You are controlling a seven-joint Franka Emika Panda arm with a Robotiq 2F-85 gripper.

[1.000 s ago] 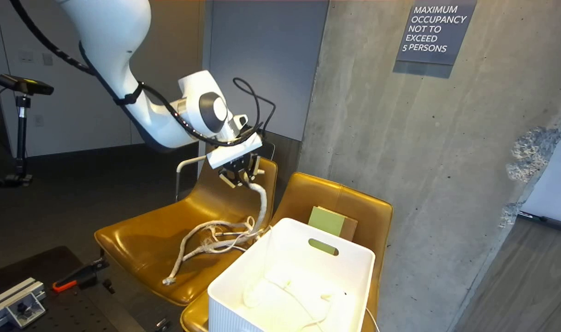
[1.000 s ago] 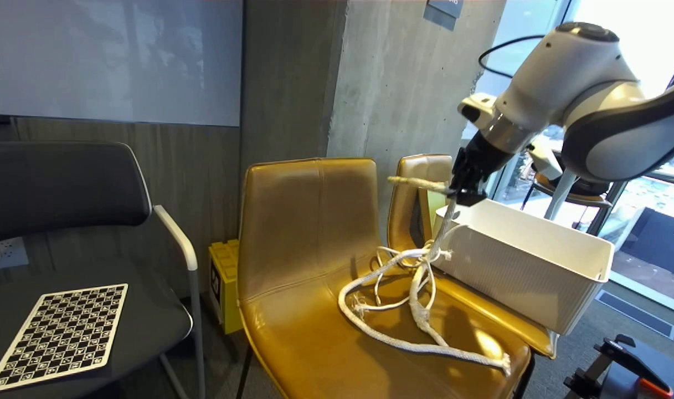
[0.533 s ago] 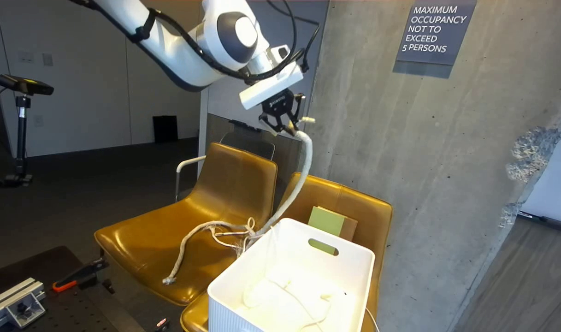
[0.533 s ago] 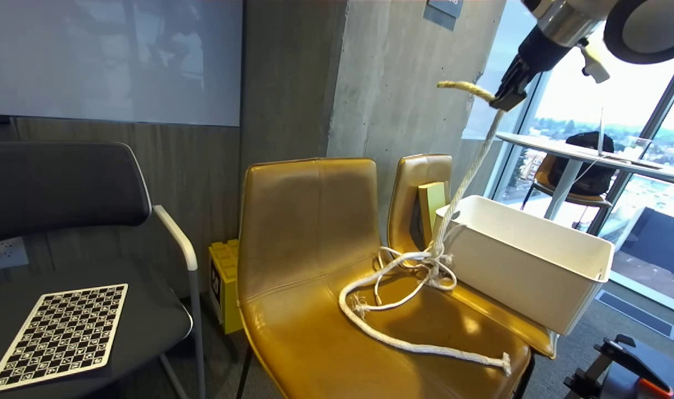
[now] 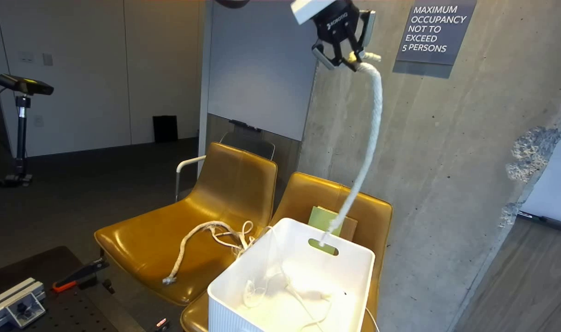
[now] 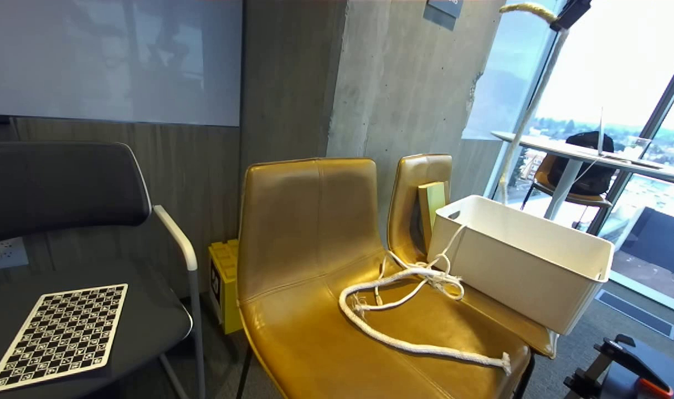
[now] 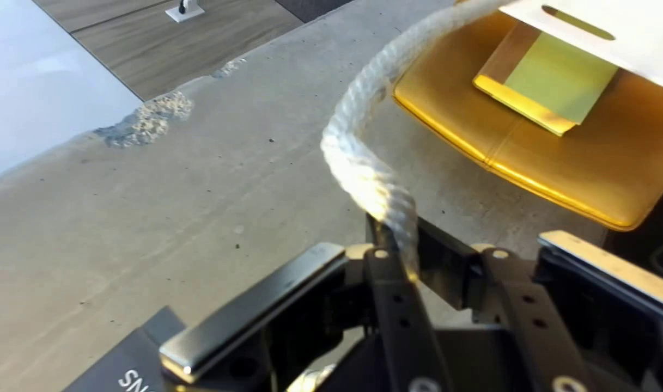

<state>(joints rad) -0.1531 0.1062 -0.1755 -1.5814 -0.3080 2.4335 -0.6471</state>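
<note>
Below centre in an exterior view stood one white rectangular plastic bin (image 5: pixel 236 316). Pale thin cord (image 5: pixel 303 303) lay inside, so washed out by glare that I could not count its strands. Near the top of that frame I had the black two-fingered gripper (image 5: pixel 354 63) pinching one thick white rope (image 5: pixel 375 115) close to its upper end; the rope hung down, its blurred lower end against the bin's far end wall, touching or not I could not tell.

I counted two tan leather chairs (image 5: pixel 137 258) there, one beneath the bin, the other bearing a tangle of white rope (image 5: pixel 182 251) too knotted to count. One green-and-brown block (image 5: pixel 321 218) stood partly hidden behind the bin. The top edge left only a sliver of robot arm (image 5: pixel 233 2).
</note>
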